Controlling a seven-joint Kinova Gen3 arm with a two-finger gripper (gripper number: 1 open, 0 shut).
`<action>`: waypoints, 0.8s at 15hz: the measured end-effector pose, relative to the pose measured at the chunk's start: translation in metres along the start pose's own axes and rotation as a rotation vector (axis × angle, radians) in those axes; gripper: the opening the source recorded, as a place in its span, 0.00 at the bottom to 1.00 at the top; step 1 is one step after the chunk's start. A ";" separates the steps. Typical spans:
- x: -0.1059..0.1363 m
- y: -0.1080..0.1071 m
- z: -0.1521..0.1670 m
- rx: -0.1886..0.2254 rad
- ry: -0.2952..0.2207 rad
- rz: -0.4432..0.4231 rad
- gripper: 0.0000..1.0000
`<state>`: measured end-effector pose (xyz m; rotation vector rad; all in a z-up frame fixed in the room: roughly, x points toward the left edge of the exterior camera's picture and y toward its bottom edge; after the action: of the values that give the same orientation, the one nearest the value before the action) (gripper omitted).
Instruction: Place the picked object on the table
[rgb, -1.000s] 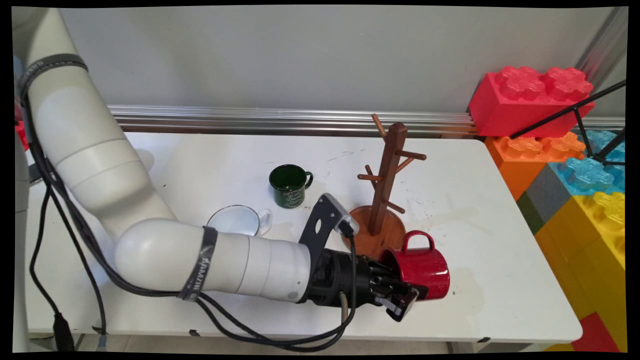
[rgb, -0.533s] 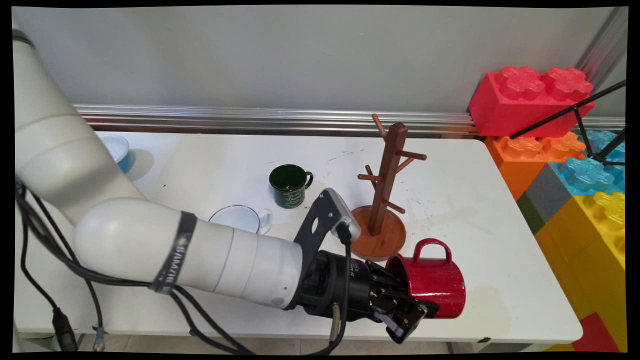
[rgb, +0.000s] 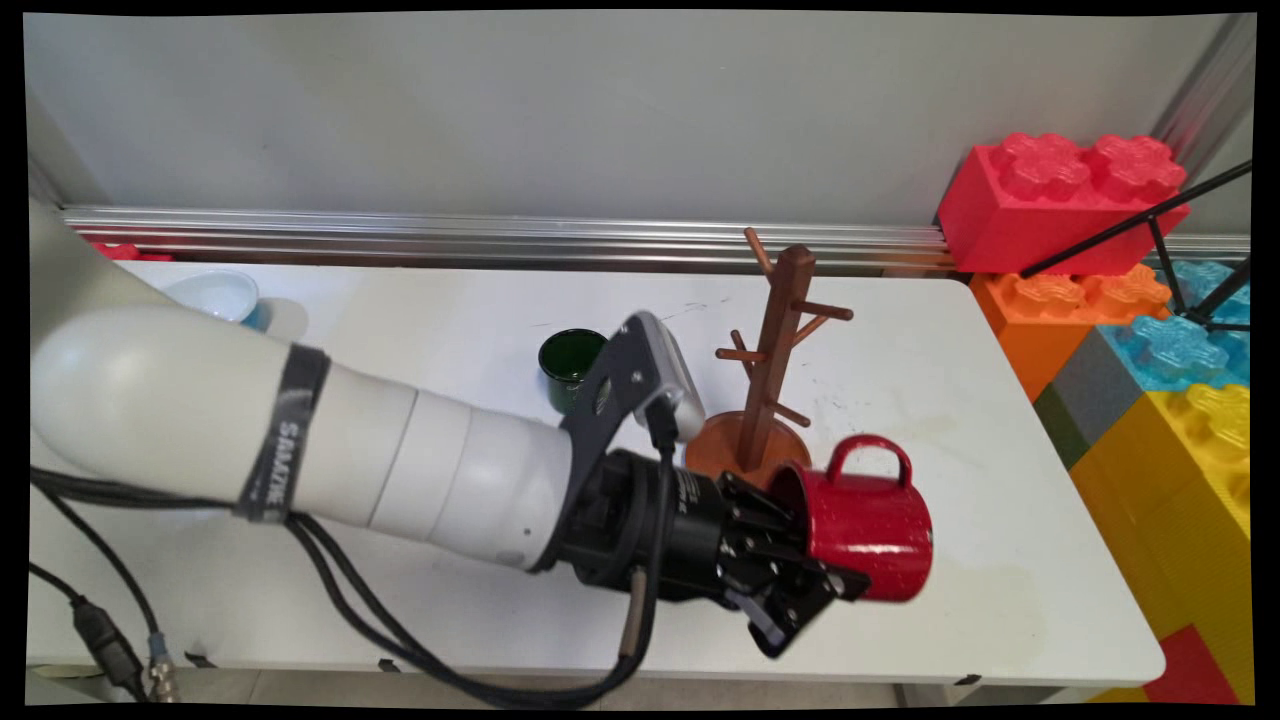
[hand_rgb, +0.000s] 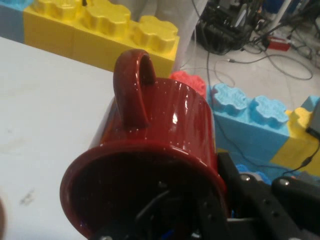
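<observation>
The gripper is clenched on the rim of a red mug, one finger inside the mouth and one outside the wall. It holds the mug on its side, handle up, above the worktop near the front edge. The wooden mug tree stands just at 11 o'clock from the mug; a green mug sits beyond the arm.

Robotics lab, white table against a bare wall, giant toy bricks, floor cables
</observation>
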<state>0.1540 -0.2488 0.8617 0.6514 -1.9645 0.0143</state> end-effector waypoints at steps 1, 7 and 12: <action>0.004 -0.003 -0.003 0.007 -0.007 0.016 0.00; 0.027 -0.016 -0.022 0.031 -0.061 0.125 0.00; 0.043 -0.021 -0.036 0.028 -0.130 0.233 0.00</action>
<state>0.1790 -0.2753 0.9094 0.4471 -2.1608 0.1461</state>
